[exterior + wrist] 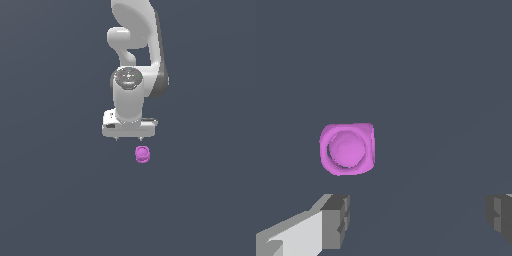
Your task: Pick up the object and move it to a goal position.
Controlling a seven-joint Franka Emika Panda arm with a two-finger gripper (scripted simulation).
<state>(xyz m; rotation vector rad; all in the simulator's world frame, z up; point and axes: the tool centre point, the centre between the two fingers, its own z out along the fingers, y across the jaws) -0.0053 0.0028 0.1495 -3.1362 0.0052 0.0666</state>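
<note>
a: where's the object?
b: just below the end effector, apart from it.
a: the wrist view shows more: domed face up, fingers spread wide, holding nothing.

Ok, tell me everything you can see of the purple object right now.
The purple object is a small, glossy magenta lump: rounded-square, with a round domed bulge on the face toward the wrist camera. It lies alone on the plain dark grey surface, nothing gripping it. The open tool is above it, and it is not between the fingers.
</note>
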